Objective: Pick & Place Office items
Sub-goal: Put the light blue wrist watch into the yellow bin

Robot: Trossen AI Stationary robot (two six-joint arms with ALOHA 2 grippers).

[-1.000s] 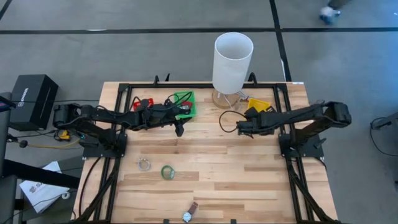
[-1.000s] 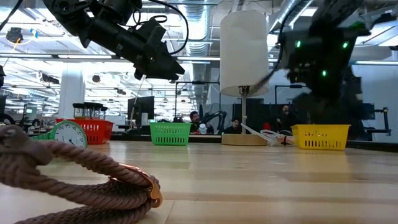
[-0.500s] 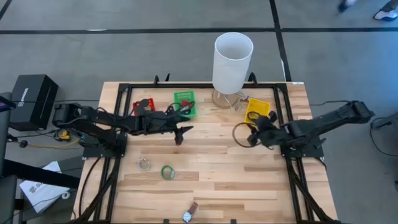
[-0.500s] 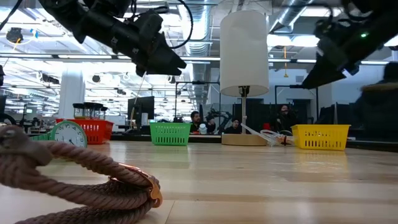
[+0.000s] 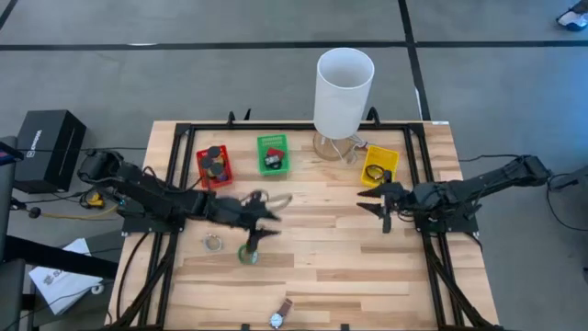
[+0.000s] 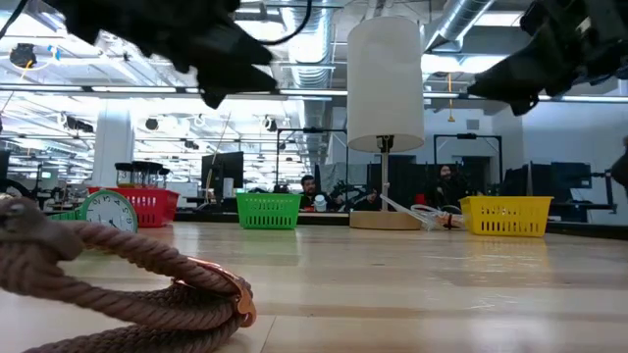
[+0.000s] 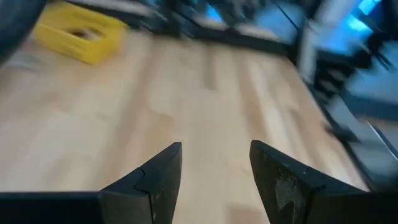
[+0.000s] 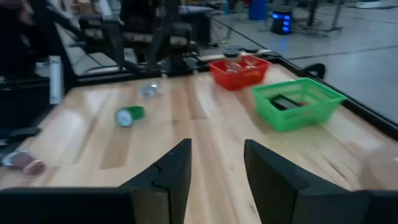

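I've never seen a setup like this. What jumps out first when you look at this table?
A tall white cylinder towers at the table's far edge, with three small bins in a row beside it: red bin, green bin and yellow bin. Two dark arms reach inward, the left gripper open above a green watch, the right gripper open over bare wood. A wristwatch lies near the front edge.

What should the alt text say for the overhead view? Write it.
Two dark robot arms reach over a wooden table, the left hand open above a green watch, the right hand open and empty near the yellow bin. A ring and wristwatch remain loose; red and green bins hold items.
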